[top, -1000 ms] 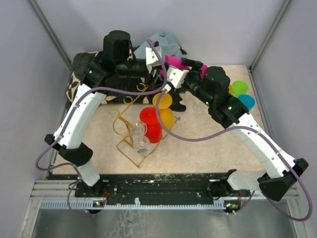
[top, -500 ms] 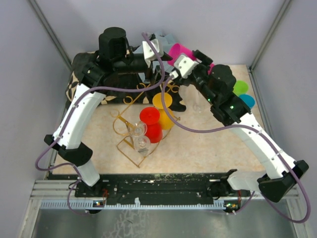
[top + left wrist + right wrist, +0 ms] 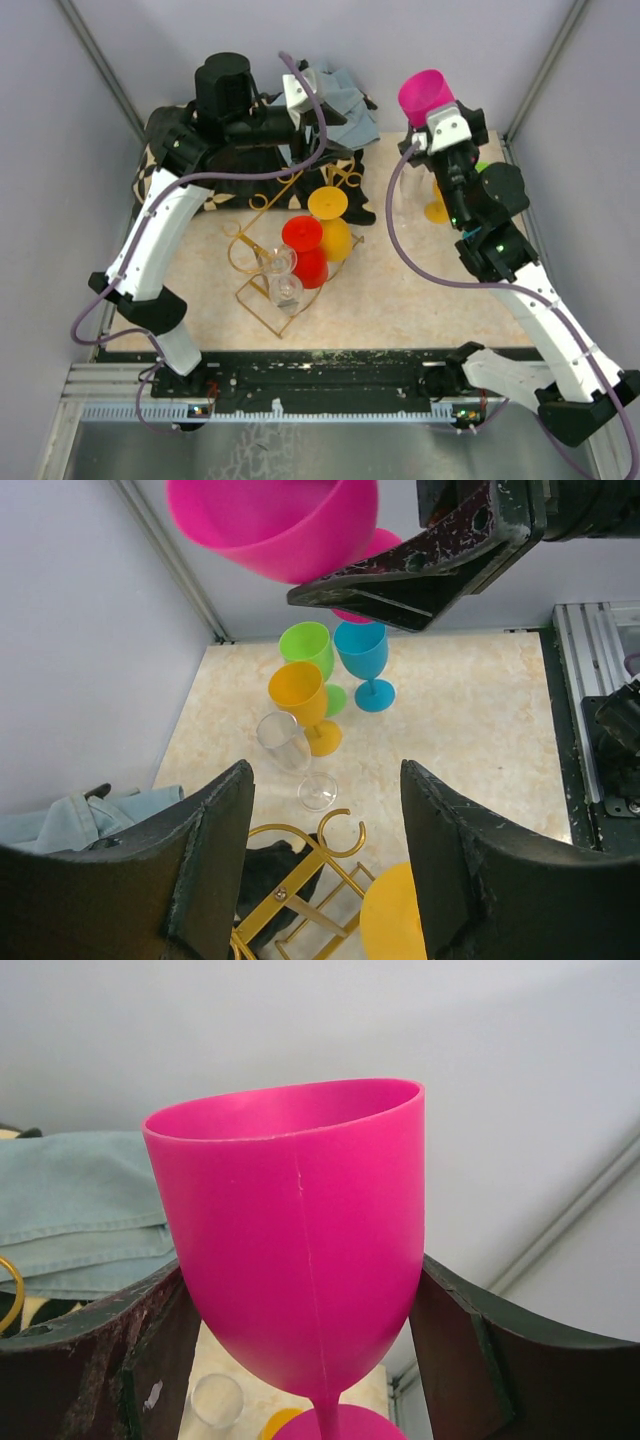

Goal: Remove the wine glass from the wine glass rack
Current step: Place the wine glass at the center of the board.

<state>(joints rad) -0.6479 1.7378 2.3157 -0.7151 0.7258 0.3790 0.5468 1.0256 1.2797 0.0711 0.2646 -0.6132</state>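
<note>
While the right gripper (image 3: 300, 1355) had its two fingers pressed against either side of the lower bowl of the pink wine glass (image 3: 290, 1230), carrying it mouth upward, the left gripper (image 3: 325, 870) hung with its jaws wide apart and nothing between them. That pink glass was off the wine glass rack (image 3: 243, 258) and well apart from it, lifted above the far right part of the table (image 3: 400, 300). Below it, a green glass (image 3: 308, 650), a blue glass (image 3: 362, 655), an orange glass (image 3: 300, 695) and a clear glass (image 3: 285, 745) stood close together on the tabletop. The left gripper was above the far end of the rack, a gold scroll showing just beneath its fingers. On the rack remained a red glass (image 3: 303, 240), a yellow glass (image 3: 330, 210) and two clear glasses (image 3: 283, 288) nearer the arms' bases. Beyond the rack lay a blue-grey cloth (image 3: 340, 95) and, at the far left, a black-and-cream patterned cloth (image 3: 165, 150).
</note>
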